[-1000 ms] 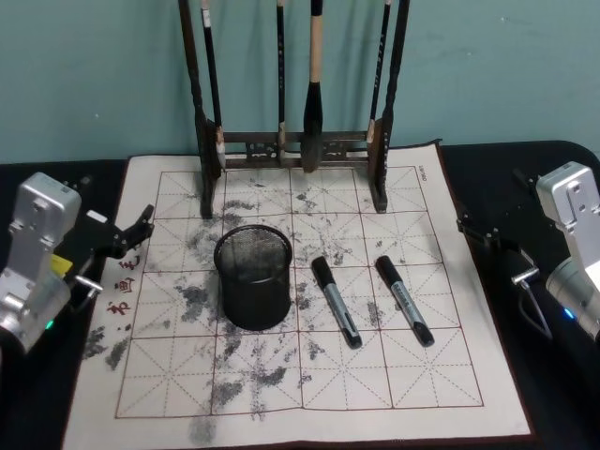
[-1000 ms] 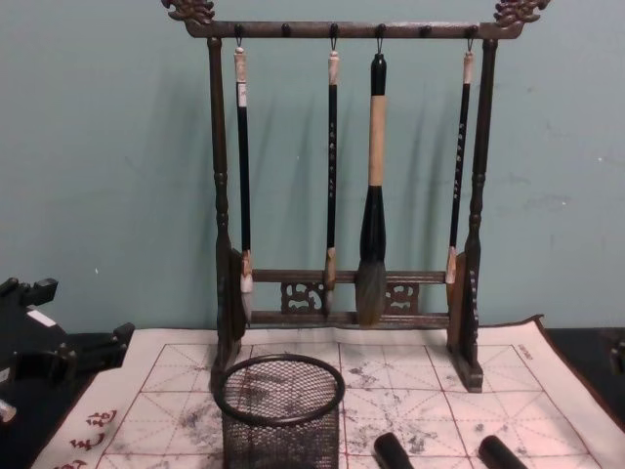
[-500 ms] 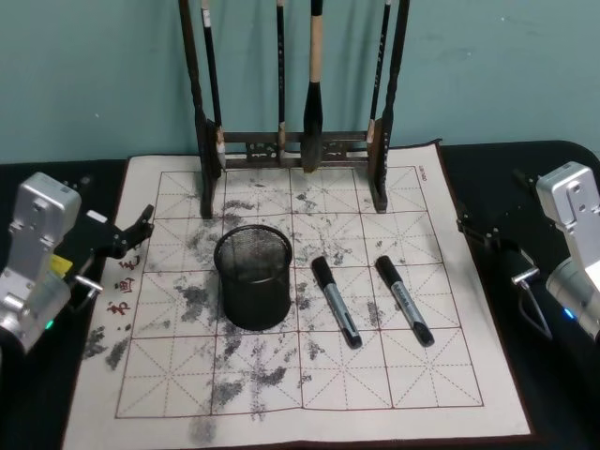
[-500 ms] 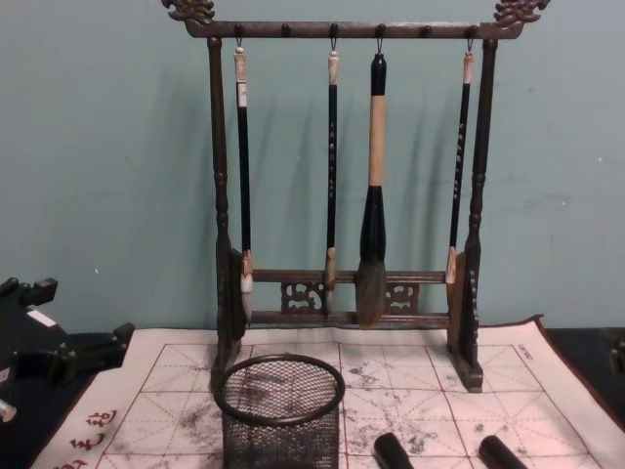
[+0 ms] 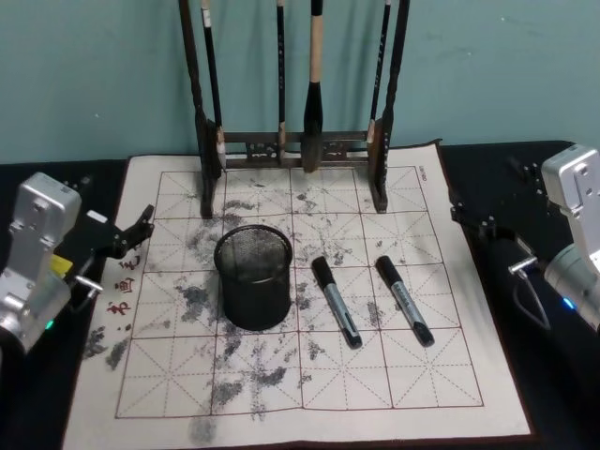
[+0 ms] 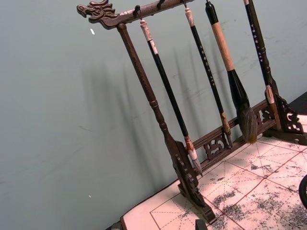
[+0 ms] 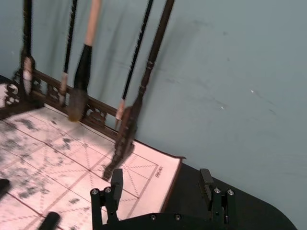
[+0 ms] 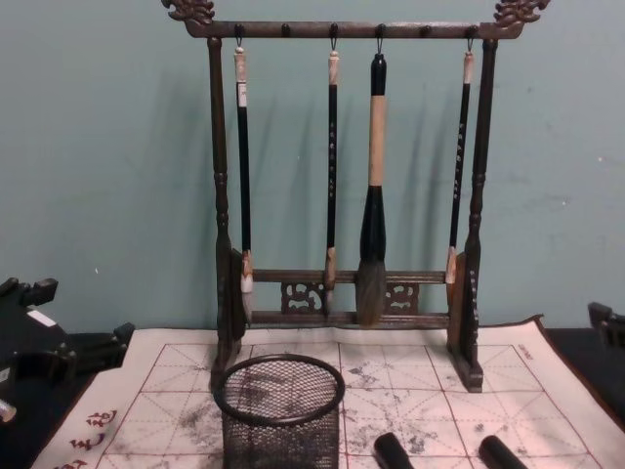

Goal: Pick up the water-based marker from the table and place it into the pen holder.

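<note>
Two black-capped markers lie side by side on the cream mat [image 5: 169,384], one [image 5: 336,302] just right of the pen holder [image 5: 253,277], the other [image 5: 404,299] farther right. Their caps [image 8: 393,451] [image 8: 501,452] show low in the chest view beside the mesh pen holder [image 8: 279,410]. My left gripper [image 5: 131,234] hovers open at the mat's left edge, level with the holder. My right gripper [image 5: 473,223] is open over the dark table [image 5: 525,159] off the mat's right edge; in the right wrist view its fingers [image 7: 115,184] stand wide apart, nothing between them.
A tall dark wooden brush rack [image 5: 291,150] with several hanging brushes [image 8: 373,195] stands on the back of the mat, behind the holder. A teal wall [image 8: 98,147] closes the far side. The mat's front squares lie bare apart from ink smudges.
The right arm has lifted and shifted slightly toward the rack; its gripper now shows at the chest view's right edge. The left arm, markers and holder have not moved.
</note>
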